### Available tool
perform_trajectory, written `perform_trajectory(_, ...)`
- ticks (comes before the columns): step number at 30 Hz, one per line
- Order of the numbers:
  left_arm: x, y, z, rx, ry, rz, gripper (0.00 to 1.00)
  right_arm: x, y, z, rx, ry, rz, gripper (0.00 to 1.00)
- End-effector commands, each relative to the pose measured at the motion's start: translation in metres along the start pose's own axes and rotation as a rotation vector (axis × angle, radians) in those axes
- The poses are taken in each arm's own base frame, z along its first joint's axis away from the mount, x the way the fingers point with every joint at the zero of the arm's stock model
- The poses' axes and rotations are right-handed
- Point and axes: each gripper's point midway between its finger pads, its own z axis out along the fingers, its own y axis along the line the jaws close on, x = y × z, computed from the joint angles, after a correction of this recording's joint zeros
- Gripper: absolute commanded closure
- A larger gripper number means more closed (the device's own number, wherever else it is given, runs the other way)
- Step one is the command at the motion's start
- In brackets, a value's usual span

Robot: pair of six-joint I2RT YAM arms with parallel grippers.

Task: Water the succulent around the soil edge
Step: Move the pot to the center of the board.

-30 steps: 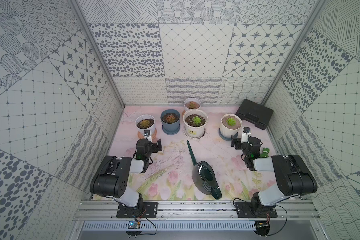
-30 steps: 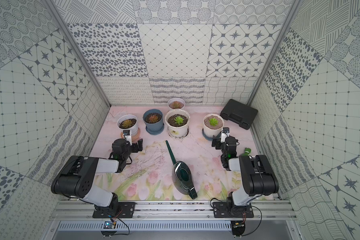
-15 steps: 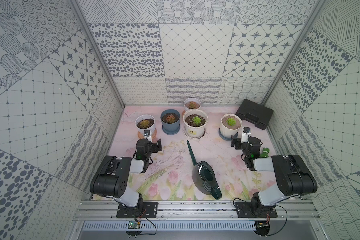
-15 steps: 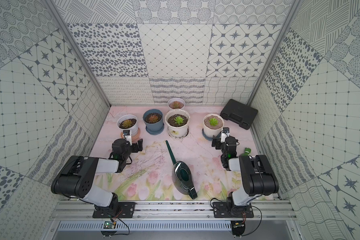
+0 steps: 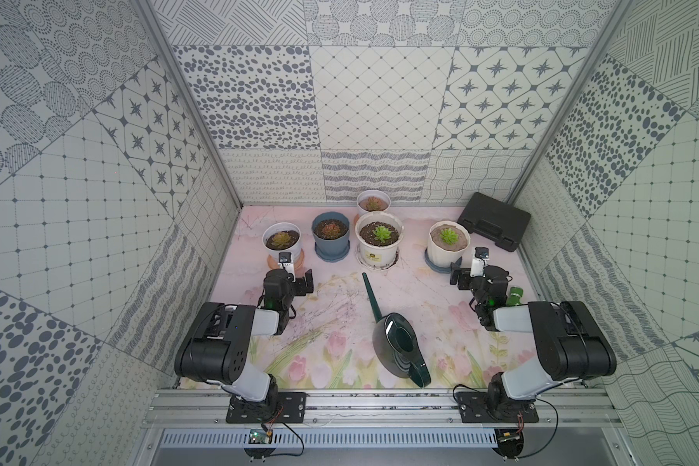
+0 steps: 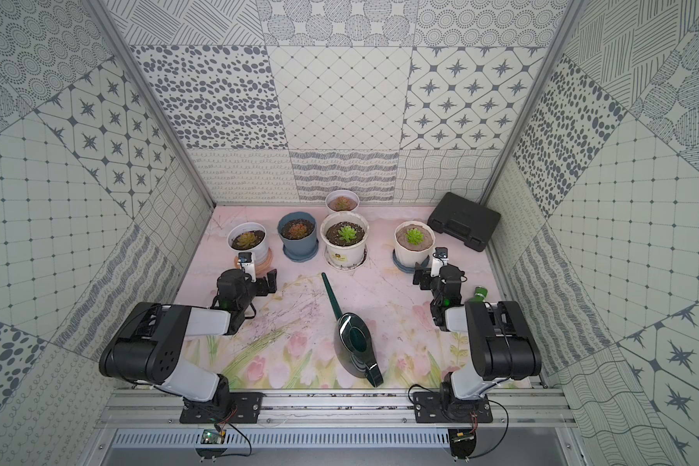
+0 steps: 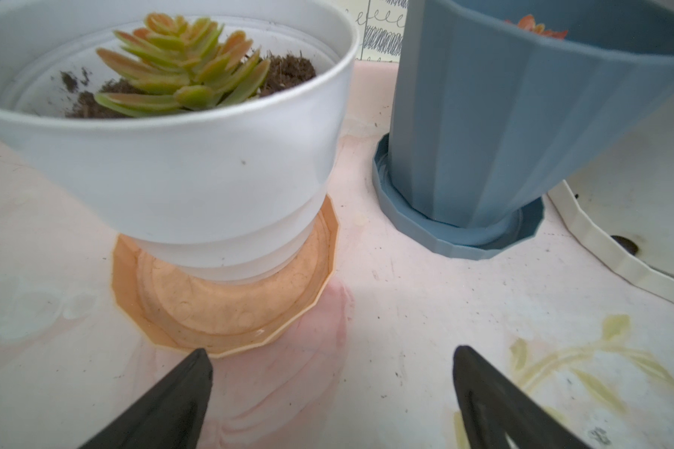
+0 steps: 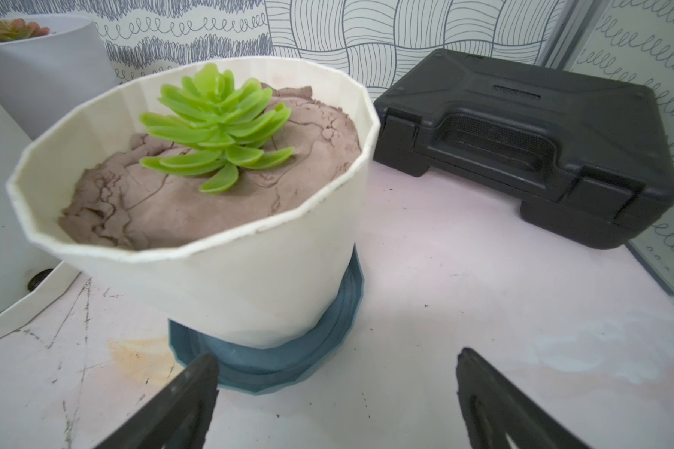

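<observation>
nothing's shifted since a sec ago; both arms sit folded low at the front of the surface (image 5: 340, 290); left pincer (image 7: 332, 355) is wide open & empty, facing a white pot (image 7: 172, 175) w/ an orange-tipped succulent (image 7: 180, 74); right pincer (image 8: 336, 357) is spread just as wide, holding nothing, just in front of a cream pot (image 8: 250, 272) w/ a bright green succulent (image 8: 218, 128) in cracked brown soil (image 8: 172, 206); dark green watering can (image 5: 396, 347) sits untouched btwn the arms, spout toward the pots; black case (image 8: 522, 136) at the back right corner.
</observation>
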Motion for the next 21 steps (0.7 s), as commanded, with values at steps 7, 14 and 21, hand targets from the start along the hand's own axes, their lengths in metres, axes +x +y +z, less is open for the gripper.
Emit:
perform_trajectory(7, -0.01, 0.001, 0.0, 0.005, -0.013, 0.005, 0.01, -0.014, 0.001, 0.001, -0.01, -0.042, 0.01, 0.03)
perform_trajectory(14, -0.027, 0.017, -0.028, -0.112, -0.034, -0.03, 0.01, -0.025, -0.014, -0.006, 0.081, -0.052, 0.045, 0.03)
perform_trajectory(21, -0.036, 0.06, -0.073, -0.361, -0.114, -0.199, 0.01, -0.029, -0.053, -0.052, 0.321, 0.052, 0.159, 0.03)
